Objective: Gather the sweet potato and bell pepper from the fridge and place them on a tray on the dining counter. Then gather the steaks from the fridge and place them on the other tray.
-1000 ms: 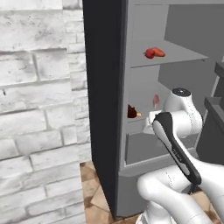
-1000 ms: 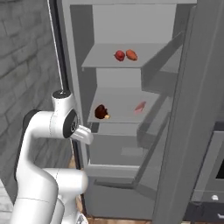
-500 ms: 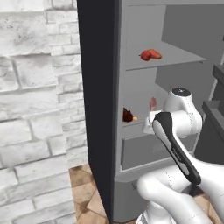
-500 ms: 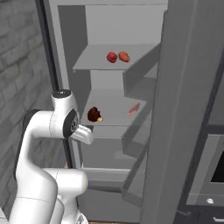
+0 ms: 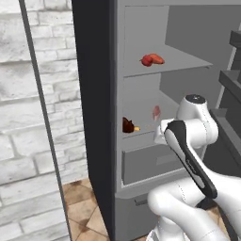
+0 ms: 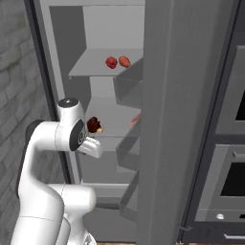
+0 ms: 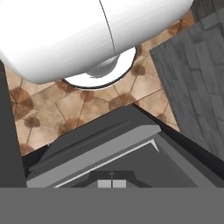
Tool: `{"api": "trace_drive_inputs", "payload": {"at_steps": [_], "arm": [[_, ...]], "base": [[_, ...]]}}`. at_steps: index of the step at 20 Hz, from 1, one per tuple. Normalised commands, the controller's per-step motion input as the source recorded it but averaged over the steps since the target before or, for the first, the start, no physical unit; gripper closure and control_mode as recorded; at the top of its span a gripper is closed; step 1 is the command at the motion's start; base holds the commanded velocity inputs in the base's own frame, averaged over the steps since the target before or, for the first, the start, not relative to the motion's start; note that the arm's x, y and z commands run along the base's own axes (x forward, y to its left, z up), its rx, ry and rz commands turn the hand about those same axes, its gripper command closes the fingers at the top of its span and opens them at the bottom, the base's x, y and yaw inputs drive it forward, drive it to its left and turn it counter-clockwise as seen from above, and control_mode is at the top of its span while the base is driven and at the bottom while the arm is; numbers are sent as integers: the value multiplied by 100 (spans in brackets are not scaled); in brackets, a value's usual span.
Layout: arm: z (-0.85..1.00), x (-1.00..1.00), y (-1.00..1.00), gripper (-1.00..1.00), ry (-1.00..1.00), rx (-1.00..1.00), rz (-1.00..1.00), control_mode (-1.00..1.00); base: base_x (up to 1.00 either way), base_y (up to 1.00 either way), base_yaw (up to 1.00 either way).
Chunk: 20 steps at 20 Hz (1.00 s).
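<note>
The grey fridge (image 5: 94,94) (image 6: 62,38) stands open. On its upper shelf lie the red bell pepper (image 5: 147,60) (image 6: 111,62) and, right beside it, the orange sweet potato (image 5: 157,60) (image 6: 125,61). The middle shelf holds a pinkish steak (image 5: 156,112) (image 6: 135,119) and a dark red lump (image 5: 128,125) (image 6: 94,125). My arm is folded in front of the middle shelf, hand turned down. In the hand view my gripper (image 7: 112,183) is shut and empty, over the fridge's bottom edge and the tiled floor. The trays and the dining counter are out of view.
The open fridge door (image 6: 186,119) with its bins stands close on the right, with dark ovens (image 6: 234,143) beyond it. A white brick wall (image 5: 28,94) is on the left. A thin dark bar (image 5: 42,117) crosses the left base view. Brown tiles (image 7: 65,105) cover the floor.
The whole picture has slid left in both base views, so the base has moved along the fridge. The arm keeps its folded pose and the gripper stays shut.
</note>
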Motion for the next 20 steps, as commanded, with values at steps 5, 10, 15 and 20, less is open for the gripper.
{"api": "trace_drive_inputs", "payload": {"at_steps": [5, 10, 15, 20], "arm": [[0, 0, 0, 100, 0, 0, 0, 100], [1, 0, 0, 100, -1, 0, -11, -100], [29, 0, 0, 100, -10, 0, -4, -100], [52, 0, 0, 100, -6, -1, 0, -100]], "base": [[0, 2, -11], [0, 0, -2], [0, 0, 0], [0, 0, 0]]}}
